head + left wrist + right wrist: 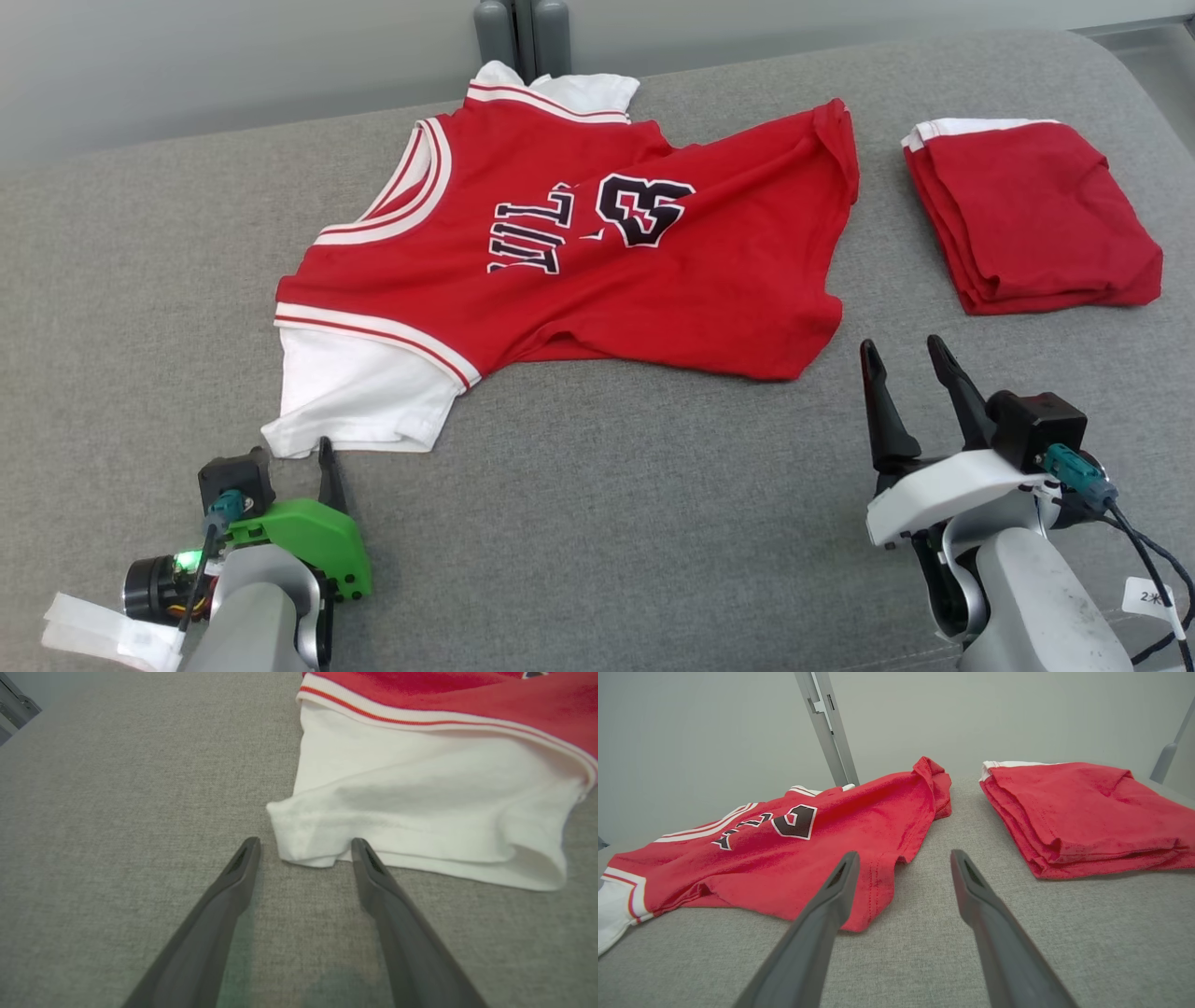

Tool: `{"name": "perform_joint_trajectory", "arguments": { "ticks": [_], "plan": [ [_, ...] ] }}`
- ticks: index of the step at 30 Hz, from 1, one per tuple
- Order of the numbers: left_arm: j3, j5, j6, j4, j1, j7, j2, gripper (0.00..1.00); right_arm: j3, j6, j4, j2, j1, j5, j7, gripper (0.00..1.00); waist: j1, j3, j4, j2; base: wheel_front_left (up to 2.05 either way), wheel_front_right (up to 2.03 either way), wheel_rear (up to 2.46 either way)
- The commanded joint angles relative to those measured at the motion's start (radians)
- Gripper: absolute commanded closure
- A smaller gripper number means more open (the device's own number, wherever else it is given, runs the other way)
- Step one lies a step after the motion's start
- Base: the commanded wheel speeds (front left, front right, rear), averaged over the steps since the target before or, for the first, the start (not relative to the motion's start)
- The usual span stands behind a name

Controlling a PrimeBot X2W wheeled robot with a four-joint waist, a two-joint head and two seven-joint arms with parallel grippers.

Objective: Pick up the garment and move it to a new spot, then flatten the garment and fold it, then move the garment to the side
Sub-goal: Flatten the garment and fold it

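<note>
White sleeve hem (420,861) of the jersey (560,252) lies right at my left pincer (304,843), tips spread and empty; bare grey upholstery (117,812) leftward; fingers angled low.

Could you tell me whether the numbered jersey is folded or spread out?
Spread out, though wrinkled: the jersey lies open, number showing, white sleeve extended.

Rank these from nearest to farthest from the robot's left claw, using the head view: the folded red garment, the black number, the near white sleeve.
Measured from the left claw:
1. Near white sleeve, lower left, right at the claw's tips.
2. Black number, centre of the view.
3. Folded red garment, upper right, well apart from the others.
</note>
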State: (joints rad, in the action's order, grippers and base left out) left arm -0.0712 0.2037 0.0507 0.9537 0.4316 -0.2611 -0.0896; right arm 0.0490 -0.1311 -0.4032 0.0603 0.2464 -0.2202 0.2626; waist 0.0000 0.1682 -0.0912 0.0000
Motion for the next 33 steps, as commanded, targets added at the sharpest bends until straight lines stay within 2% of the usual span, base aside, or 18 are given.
{"name": "perform_joint_trajectory", "arguments": {
  "ticks": [1, 6, 13, 14, 15, 16, 23, 27, 33],
  "plan": [
    [0.011, 0.016, -0.003, -0.010, 0.020, -0.003, -0.001, 0.00, 0.006, 0.001, -0.010, 0.000, 0.002, 0.011, 0.003, 0.00, 0.0000, 0.000, 0.009, 0.0000, 0.00, 0.00, 0.00],
    [0.036, 0.034, -0.020, -0.067, 0.010, -0.004, 0.003, 0.00, 0.021, 0.001, -0.017, -0.001, 0.015, 0.008, 0.003, 0.00, 0.0000, 0.008, 0.006, 0.0000, 0.00, 0.00, 0.00],
    [0.032, 0.050, -0.038, -0.006, 0.041, -0.002, 0.010, 0.00, 0.019, 0.001, -0.023, 0.003, 0.024, -0.001, 0.003, 0.00, 0.0000, 0.025, -0.003, 0.0000, 0.00, 0.00, 0.00],
    [0.033, 0.053, -0.041, 0.000, 0.044, -0.002, 0.011, 0.30, 0.018, 0.001, -0.024, 0.003, 0.025, -0.001, 0.003, 0.00, 0.0000, 0.025, -0.003, 0.0000, 0.00, 0.00, 0.00],
    [0.035, 0.057, -0.043, 0.004, 0.047, -0.002, 0.011, 0.73, 0.017, 0.001, -0.026, 0.002, 0.025, -0.001, 0.003, 0.00, 0.0000, 0.025, -0.003, 0.0000, 0.00, 0.00, 0.00],
    [0.038, 0.060, -0.046, 0.003, 0.050, -0.002, 0.011, 1.00, 0.017, 0.001, -0.028, 0.002, 0.024, -0.001, 0.003, 0.00, 0.0000, 0.025, -0.002, 0.0000, 0.00, 0.00, 0.00],
    [0.052, 0.064, -0.052, -0.074, 0.035, -0.003, 0.018, 1.00, 0.029, 0.001, -0.078, -0.001, 0.017, -0.002, 0.002, 0.00, 0.0000, 0.010, 0.022, 0.0000, 0.00, 0.00, 0.00],
    [0.066, 0.066, -0.054, -0.179, 0.002, -0.003, 0.025, 1.00, 0.040, 0.001, -0.132, -0.003, 0.036, -0.027, -0.013, 0.00, 0.0000, -0.002, 0.052, 0.0000, 0.00, 0.00, 0.00],
    [0.080, 0.058, -0.050, -0.359, -0.055, -0.003, 0.034, 1.00, -0.002, 0.001, -0.261, -0.007, 0.083, -0.076, -0.057, 0.00, 0.0000, -0.011, 0.112, 0.0000, 0.00, 0.00, 0.00]
  ]
}}
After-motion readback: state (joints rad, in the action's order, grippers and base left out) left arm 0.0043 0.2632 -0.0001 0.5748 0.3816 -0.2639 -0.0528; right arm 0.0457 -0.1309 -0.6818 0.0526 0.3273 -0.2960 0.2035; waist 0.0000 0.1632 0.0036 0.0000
